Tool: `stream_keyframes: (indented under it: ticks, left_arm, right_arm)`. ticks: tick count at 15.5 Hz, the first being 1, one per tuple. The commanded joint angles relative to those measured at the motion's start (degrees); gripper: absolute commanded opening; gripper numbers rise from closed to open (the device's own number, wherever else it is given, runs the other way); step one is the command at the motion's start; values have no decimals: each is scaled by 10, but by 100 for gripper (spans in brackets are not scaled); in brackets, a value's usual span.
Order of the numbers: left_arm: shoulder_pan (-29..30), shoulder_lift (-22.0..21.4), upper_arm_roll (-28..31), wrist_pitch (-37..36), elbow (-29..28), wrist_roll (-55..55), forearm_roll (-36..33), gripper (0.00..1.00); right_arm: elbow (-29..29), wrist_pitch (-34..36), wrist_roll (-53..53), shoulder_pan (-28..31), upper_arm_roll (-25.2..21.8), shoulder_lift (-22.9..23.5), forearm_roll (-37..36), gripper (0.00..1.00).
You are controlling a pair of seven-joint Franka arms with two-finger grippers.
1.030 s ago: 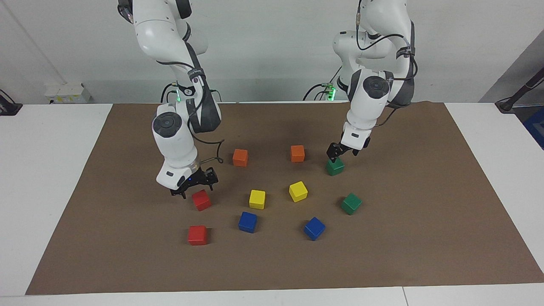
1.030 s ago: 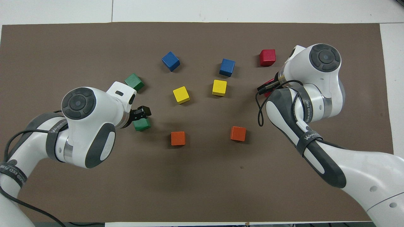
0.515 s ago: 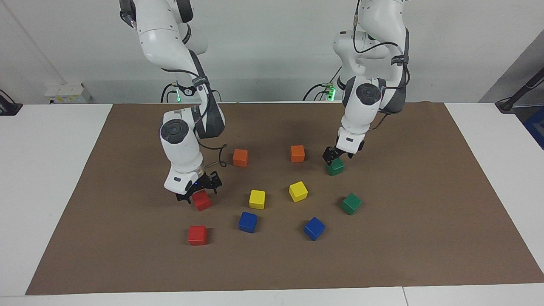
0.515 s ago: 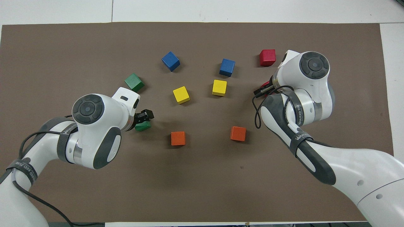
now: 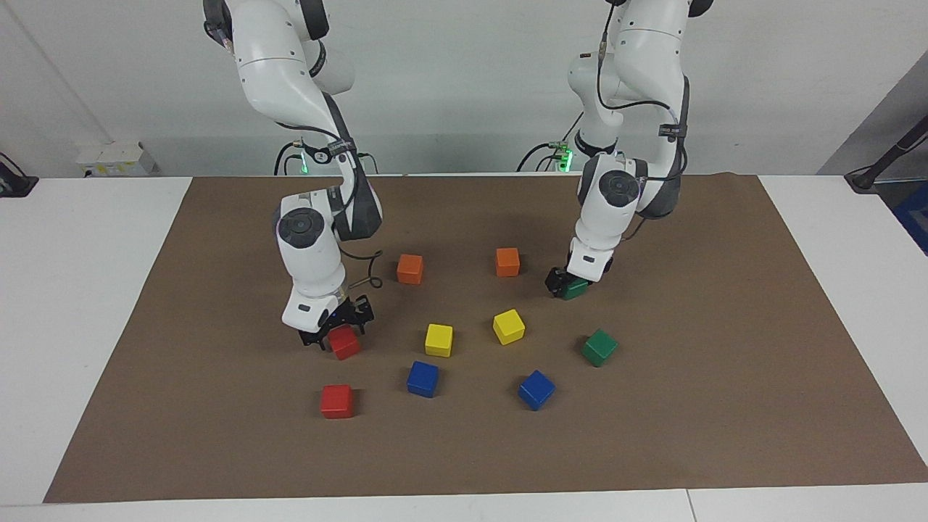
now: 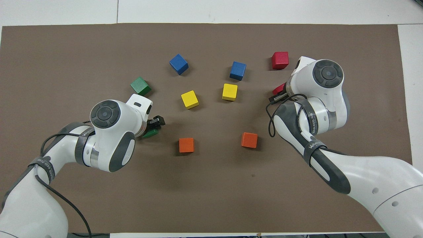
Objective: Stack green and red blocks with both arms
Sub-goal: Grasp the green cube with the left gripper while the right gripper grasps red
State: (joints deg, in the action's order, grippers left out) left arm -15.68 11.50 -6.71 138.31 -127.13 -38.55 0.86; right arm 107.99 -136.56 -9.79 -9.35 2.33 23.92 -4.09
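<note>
Two red blocks and two green blocks lie on the brown mat. My right gripper (image 5: pixel 337 332) is low over one red block (image 5: pixel 346 343), open, its fingers on either side of it; the overhead view (image 6: pixel 279 88) shows only a corner of this block. The other red block (image 5: pixel 337 401) lies farther from the robots. My left gripper (image 5: pixel 564 284) is low and open around one green block (image 5: pixel 576 290), which the wrist mostly covers in the overhead view (image 6: pixel 150 133). The other green block (image 5: pixel 599 347) lies farther out.
Two orange cubes (image 5: pixel 409 269) (image 5: pixel 507 262) lie nearer to the robots between the grippers. Two yellow cubes (image 5: pixel 438 340) (image 5: pixel 509 326) and two blue cubes (image 5: pixel 423 378) (image 5: pixel 536 389) lie farther out in the middle of the mat (image 5: pixel 725 406).
Both grippers have come down, the right one onto the red block and the left one onto the green block. No block has moved.
</note>
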Motion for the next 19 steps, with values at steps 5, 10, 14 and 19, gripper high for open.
stream_keyframes:
  ticks: [5, 10, 14, 19]
  left_arm:
    - [-2, -18, 13, -163, 81, 6, -8, 0]
    - [162, -9, 13, -192, 137, 270, -28, 0]
    - [231, 26, 13, -124, 143, 377, -29, 0]
    - [234, 53, 13, -85, 130, 393, -28, 0]
  right_arm:
    - [5, -29, -6, 7, 3, 3, -9, 19]
    - [5, -29, -8, 9, 2, 3, -9, 0]
    - [-17, 1, -8, 58, -1, 1, -2, 0]
    - [-16, 60, 11, 164, 0, -22, 8, 0]
